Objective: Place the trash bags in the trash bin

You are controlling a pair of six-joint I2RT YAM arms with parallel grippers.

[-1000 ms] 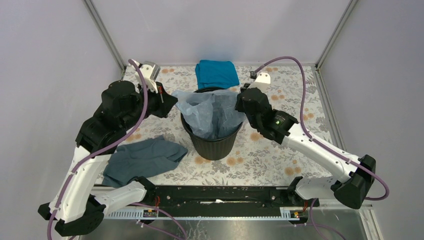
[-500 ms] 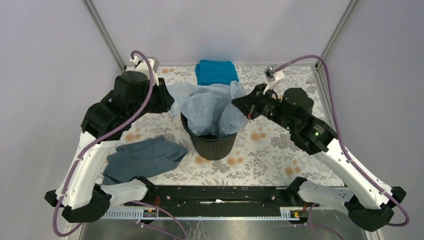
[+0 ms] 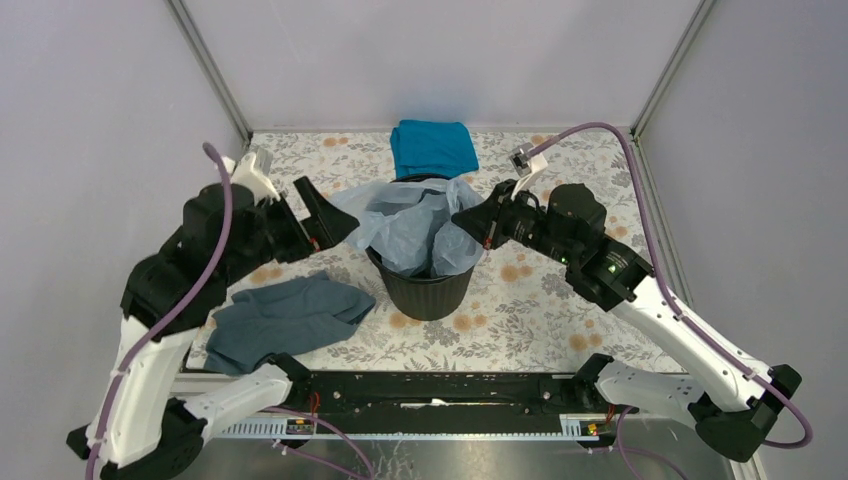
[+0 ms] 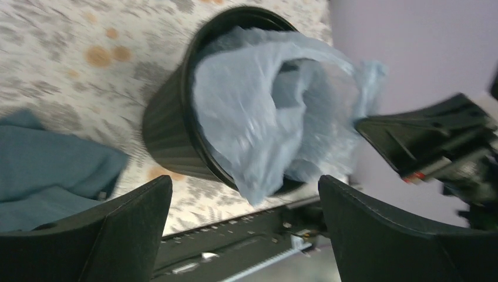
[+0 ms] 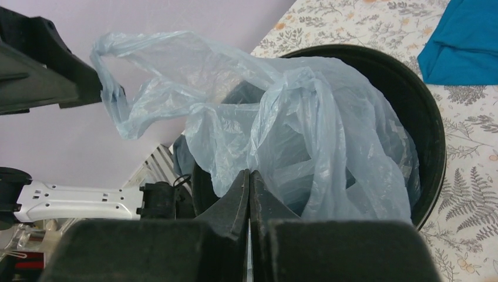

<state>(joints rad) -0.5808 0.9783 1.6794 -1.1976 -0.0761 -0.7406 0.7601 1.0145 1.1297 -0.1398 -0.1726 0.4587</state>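
The black trash bin (image 3: 425, 285) stands mid-table with the pale blue trash bag (image 3: 410, 220) bunched in its mouth and spilling over the rim. My left gripper (image 3: 325, 225) hovers just left of the bag's left flap, jaws wide open and holding nothing. In the left wrist view the bag (image 4: 264, 111) and bin (image 4: 170, 135) lie beyond my open gripper (image 4: 246, 235). My right gripper (image 3: 470, 222) is shut on the bag's right edge above the rim. From the right wrist, the shut gripper (image 5: 249, 176) pinches the film (image 5: 282, 117) over the bin (image 5: 426, 117).
A dark slate-grey cloth (image 3: 285, 318) lies on the flowered table left of the bin. A teal cloth (image 3: 433, 147) lies behind the bin near the back wall. Purple-grey walls close in the table on the left, back and right.
My left gripper opened, let go of the bag and moved a little toward the front of the table. The bag sank lower into the bin. My right gripper stayed shut and shifted slightly left.
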